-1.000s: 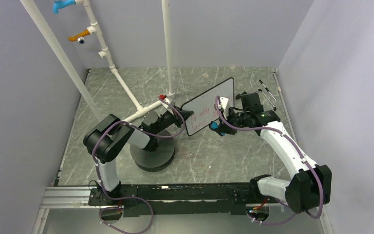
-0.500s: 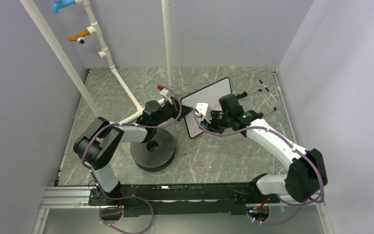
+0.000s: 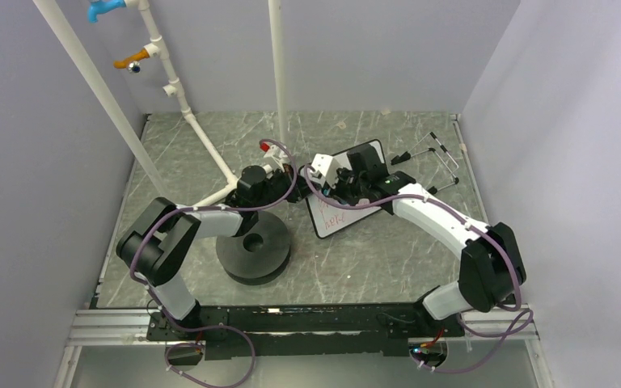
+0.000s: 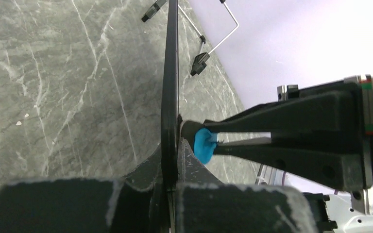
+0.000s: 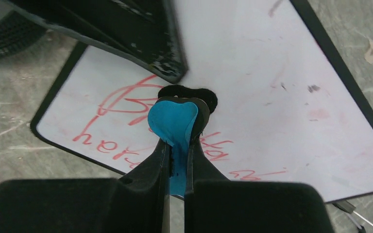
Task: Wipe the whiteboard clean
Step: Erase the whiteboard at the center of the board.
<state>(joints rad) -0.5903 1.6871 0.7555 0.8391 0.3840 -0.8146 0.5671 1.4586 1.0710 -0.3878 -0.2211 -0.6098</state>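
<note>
Your right arm has swung left across the whiteboard point(image 3: 340, 220) since a second ago, and the board now tips lower than it did. Your left arm has moved off the top of the black disc point(image 3: 252, 250), so you can see the hole in the middle of the disc.

Your left claw point(image 3: 291, 179) is pinching the left edge of the whiteboard. From the left wrist you see the board point(image 4: 169, 97) edge-on, squeezed tight between the two fingers of that claw point(image 4: 169, 170). The board sits tilted near the middle of the grey table point(image 3: 372, 259), just right of the disc. You cannot tell if its low corner touches the table.

Your right claw point(image 3: 335, 194) is pinching the blue eraser point(image 5: 172, 121). The dark pad of the eraser presses on the white face of the board point(image 5: 272, 97). Red writing point(image 5: 126, 121) shows on the part of the board near the eraser. The far part looks mostly wiped, with faint pink smudges.
</note>
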